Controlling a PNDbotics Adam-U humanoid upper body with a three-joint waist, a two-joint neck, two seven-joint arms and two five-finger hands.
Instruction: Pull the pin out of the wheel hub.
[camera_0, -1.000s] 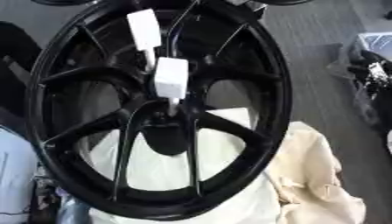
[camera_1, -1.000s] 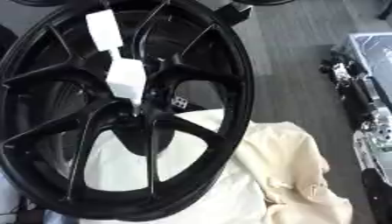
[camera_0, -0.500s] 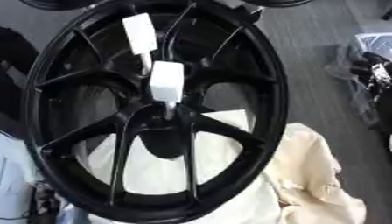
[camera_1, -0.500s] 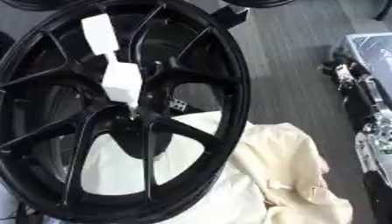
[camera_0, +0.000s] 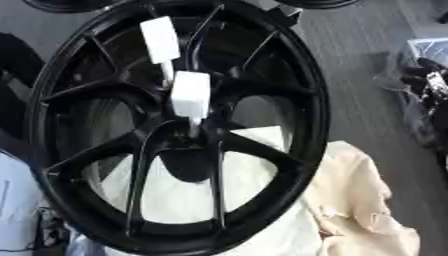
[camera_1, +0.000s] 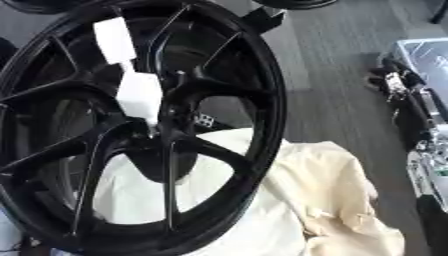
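The big black metal wheel with thin spokes (camera_0: 311, 100) stands tipped up and fills most of both views. Under its low edge lies a crumpled cream cloth (camera_0: 359, 200).

No robot hand shows in either view. So I cannot say how the fingers are, whether spread or curled, or if they hold anything. I also cannot say how near the fingers are to the pin, because there are no fingers to measure from.

Near the middle of the wheel sit two white blocks, each on a thin stick. The lower white block (camera_0: 191, 95) is just above the dark round hub (camera_0: 188, 150), and its thin pale pin (camera_0: 193, 126) goes down into the hub. The upper white block (camera_0: 160, 32) sits higher, between two spokes, and its stick points down toward the lower block. Where that stick ends I cannot tell.

I think the job is not finished: the lower pin is in the hub, and it has to come out.
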